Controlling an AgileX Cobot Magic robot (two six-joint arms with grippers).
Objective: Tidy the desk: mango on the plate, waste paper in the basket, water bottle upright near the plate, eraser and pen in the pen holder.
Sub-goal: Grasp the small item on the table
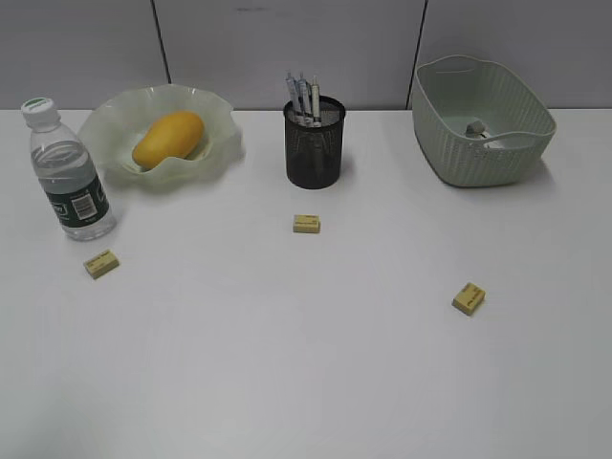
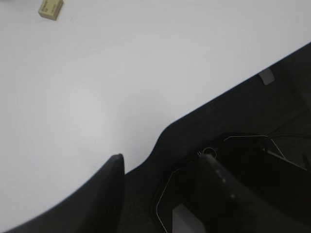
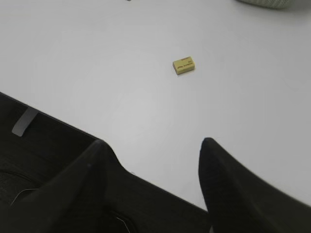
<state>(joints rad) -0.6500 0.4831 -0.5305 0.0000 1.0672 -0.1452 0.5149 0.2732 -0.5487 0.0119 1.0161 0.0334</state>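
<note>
Yellow rubber is what remains loose: three small yellow block erasers lie on the plain white counter (image 1: pixel 306 382), while the smooth yellow-orange mango (image 1: pixel 168 139) already sits in the translucent pale green wavy-rimmed plate (image 1: pixel 115 120), the crumpled white waste paper (image 1: pixel 475 128) is inside the ribbed pale green basket (image 1: pixel 449 163), the clear water bottle with the dark green label (image 1: pixel 69 174) stands upright just beside the plate, and several pens (image 1: pixel 303 98) stand in the black wire-mesh pen holder (image 1: pixel 315 143).

I judge the coming move turns on which arm takes which eraser. My right end effector (image 3: pixel 150 148) hangs with its jaws apart and nothing between them, back at the near edge of the counter. The right eraser (image 3: pixel 184 65) lies ahead of it and slightly right of the gap, its long axis slanted across the line between the two fingers. That arm is clearly the nearer one for it.

My left end effector (image 2: pixel 163 170) is likewise open and holding nothing. The left eraser (image 2: pixel 51 8) lies well apart from it, far ahead and to its left, near the bottle.

The middle eraser (image 1: pixel 306 224) lies just in front of the pen holder, between the two arms; I cannot tell which is nearer.
</note>
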